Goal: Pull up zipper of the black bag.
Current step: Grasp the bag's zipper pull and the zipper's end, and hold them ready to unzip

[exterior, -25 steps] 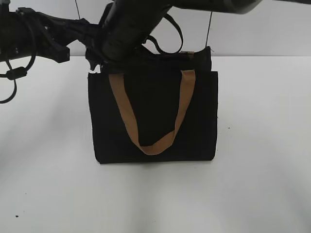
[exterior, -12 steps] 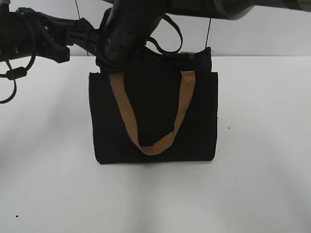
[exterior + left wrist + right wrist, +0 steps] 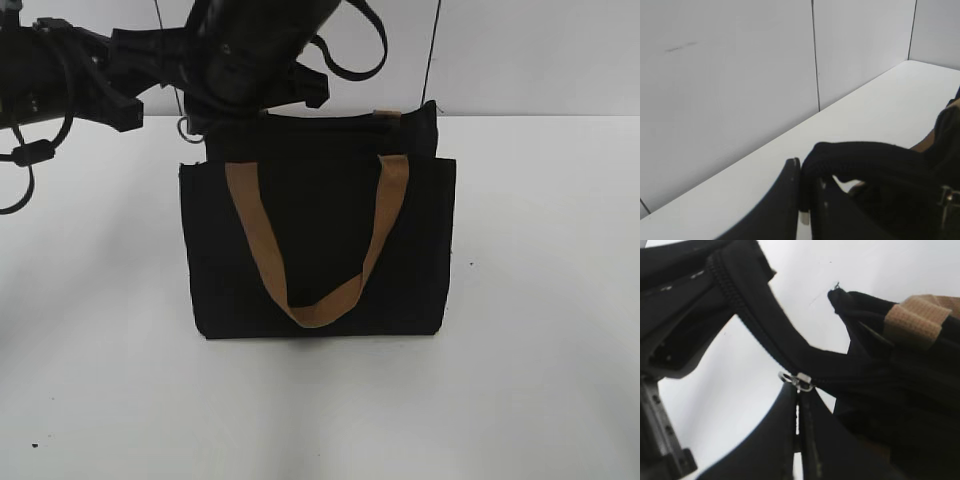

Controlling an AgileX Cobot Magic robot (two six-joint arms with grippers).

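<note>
One black bag upright on desk; one zipper pinched by right gripper; left gripper clamping bag's fabric.

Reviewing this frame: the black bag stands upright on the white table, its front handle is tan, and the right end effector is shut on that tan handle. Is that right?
Not quite. The right end effector is shut on the zipper, the small silver pull on the bag's top edge, not on the tan handle; the right wrist view shows this. The rest holds: the black bag stands upright on the white table.
</note>
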